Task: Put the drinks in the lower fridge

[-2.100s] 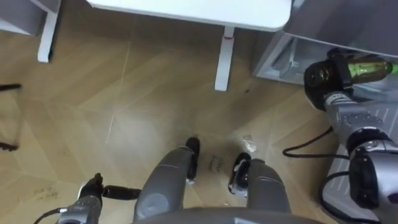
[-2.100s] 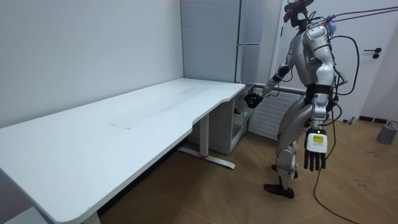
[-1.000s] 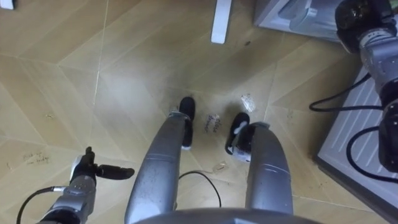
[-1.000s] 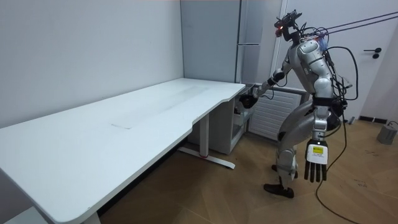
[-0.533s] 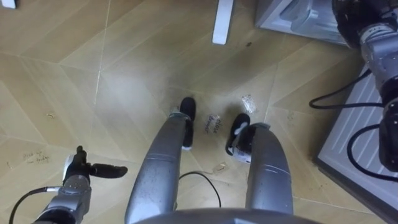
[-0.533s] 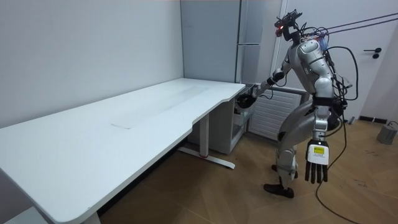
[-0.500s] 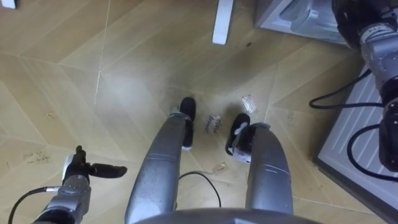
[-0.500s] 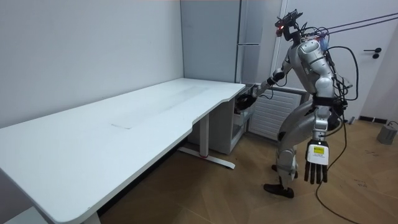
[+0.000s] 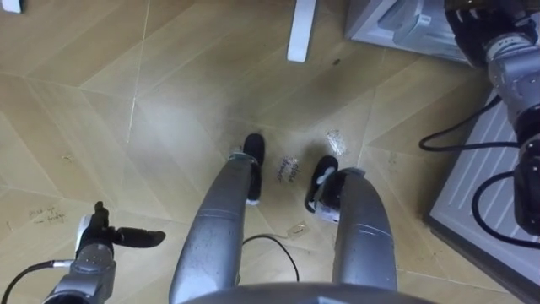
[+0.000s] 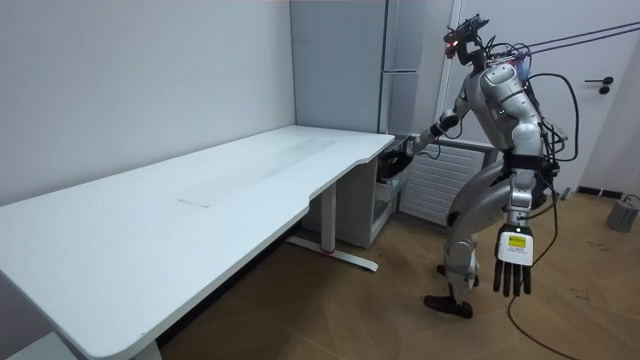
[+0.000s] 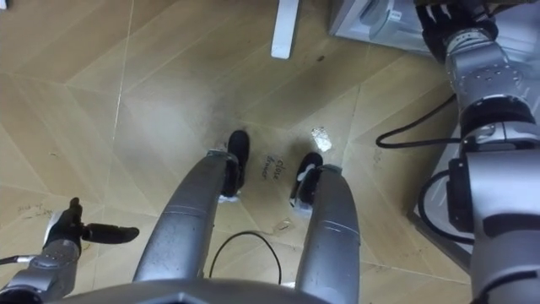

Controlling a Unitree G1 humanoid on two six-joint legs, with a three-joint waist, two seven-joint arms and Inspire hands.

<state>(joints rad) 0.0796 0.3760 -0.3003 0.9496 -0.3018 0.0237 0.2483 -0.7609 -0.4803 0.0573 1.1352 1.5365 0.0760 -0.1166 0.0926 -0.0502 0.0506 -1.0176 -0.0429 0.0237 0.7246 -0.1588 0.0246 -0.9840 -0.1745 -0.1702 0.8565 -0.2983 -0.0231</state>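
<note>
I stand bent forward in front of the tall grey fridge (image 10: 400, 60), beside the desk's end. My right arm reaches into its open lower compartment (image 9: 396, 21). The black right hand (image 9: 477, 17) sits at the compartment's mouth, its fingers cut off by the picture's top edge. In the room view the right hand (image 10: 397, 163) is a little below the desk top. My left hand (image 9: 94, 245) hangs by my side over the wooden floor, fingers straight, thumb out, holding nothing. The left hand (image 10: 513, 262) also hangs at knee height.
A white desk (image 10: 200, 200) stretches to the room view's left; one of its legs (image 9: 302, 29) stands just left of the fridge. A pale ribbed panel (image 9: 494, 160) lies close on my right. A small shiny scrap (image 9: 336, 139) lies by my feet. A grey bucket (image 10: 622, 213) stands far right.
Two seconds ago my right hand held a green bottle at the fridge's mouth; I have since leaned forward and the view tipped down. My left hand has sunk a little lower.
</note>
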